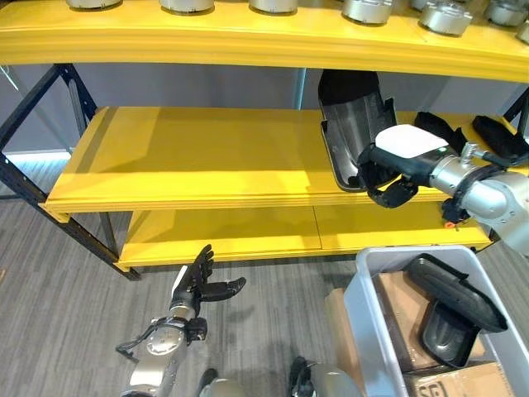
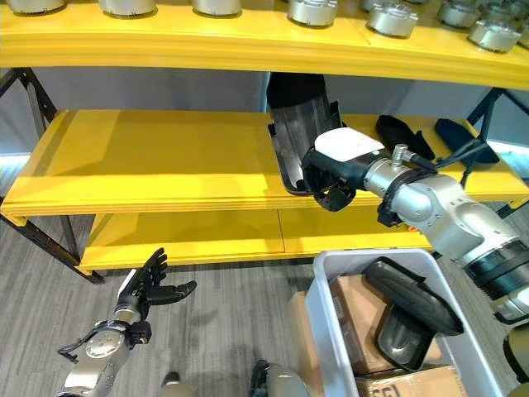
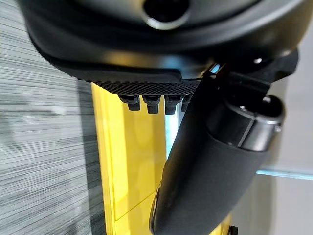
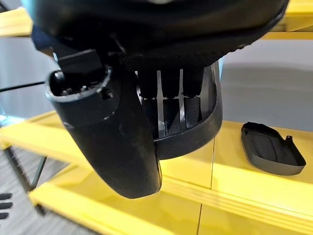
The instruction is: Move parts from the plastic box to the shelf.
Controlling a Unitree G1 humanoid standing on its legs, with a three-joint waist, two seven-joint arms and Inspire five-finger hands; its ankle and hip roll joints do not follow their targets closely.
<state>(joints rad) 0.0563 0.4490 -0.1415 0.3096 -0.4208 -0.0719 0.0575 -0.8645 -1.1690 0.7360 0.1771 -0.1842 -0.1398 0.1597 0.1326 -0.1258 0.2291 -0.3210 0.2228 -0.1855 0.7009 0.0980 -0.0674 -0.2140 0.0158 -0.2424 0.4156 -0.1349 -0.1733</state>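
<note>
A black ribbed plastic part (image 1: 351,124) is held tilted above the yellow middle shelf (image 1: 207,157), leaning back toward the wall. My right hand (image 1: 397,169) has its fingers curled round the part's lower front edge. The right wrist view shows the thumb (image 4: 112,137) in front of the part (image 4: 195,132) and the fingers against its ribbed inside. The grey plastic box (image 1: 364,289) sits on the floor at lower right and holds two more black parts (image 1: 455,298). My left hand (image 1: 198,281) hangs open low over the floor at the left, holding nothing.
Two flat black parts (image 1: 438,128) (image 1: 500,136) lie on the middle shelf to the right of the held one. Round metal parts (image 1: 368,8) line the top shelf. Cardboard (image 1: 397,314) lies inside the box. The middle shelf's left half is bare.
</note>
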